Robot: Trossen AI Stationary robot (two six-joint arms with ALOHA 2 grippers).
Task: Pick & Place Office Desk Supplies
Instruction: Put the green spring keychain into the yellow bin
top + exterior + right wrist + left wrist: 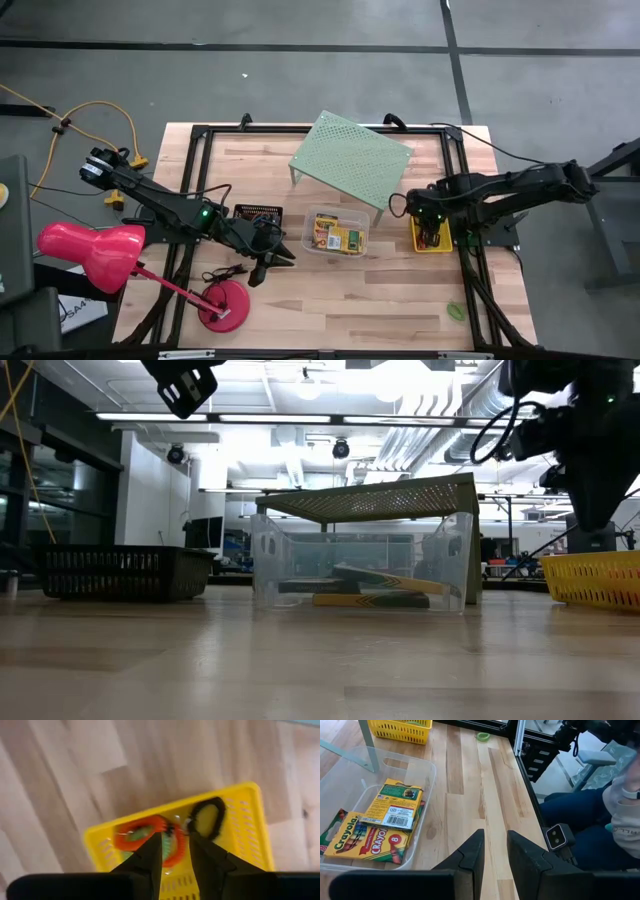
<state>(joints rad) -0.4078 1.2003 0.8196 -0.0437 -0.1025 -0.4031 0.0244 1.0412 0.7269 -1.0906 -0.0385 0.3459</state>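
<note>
Two arms: both mine, both at the table, one on each side of the clear tub (338,236).
Right claw (174,851): it hung straight above the yellow basket (431,240), fingers a narrow gap apart and gripping nothing.
Basket contents: a red ring (137,832), a black ring (206,817), and green showing inside and under the red (I could not count the pieces apart).
Basket place: on the wooden table (380,290), near its right edge, beside the pale green perforated shelf (352,160).
Left claw (495,851): it was held above bare wood just beside the clear tub, fingers a small gap apart with nothing between them.
Tub contents: green-and-yellow crayon boxes (375,827) lying flat, one stacked partly over another.
Mesh tray (259,215): small and black, on the table beside my left arm, left of the tub.
Loose green ring (456,312): it lay alone on the wood near the table's front right corner, well apart from the basket.
Desk lamp (92,253): pink-red, its round base on the table's left front, its head out past the edge.
Person (620,815): seated just off the table, seen from my left wrist (only legs and a sleeve).
</note>
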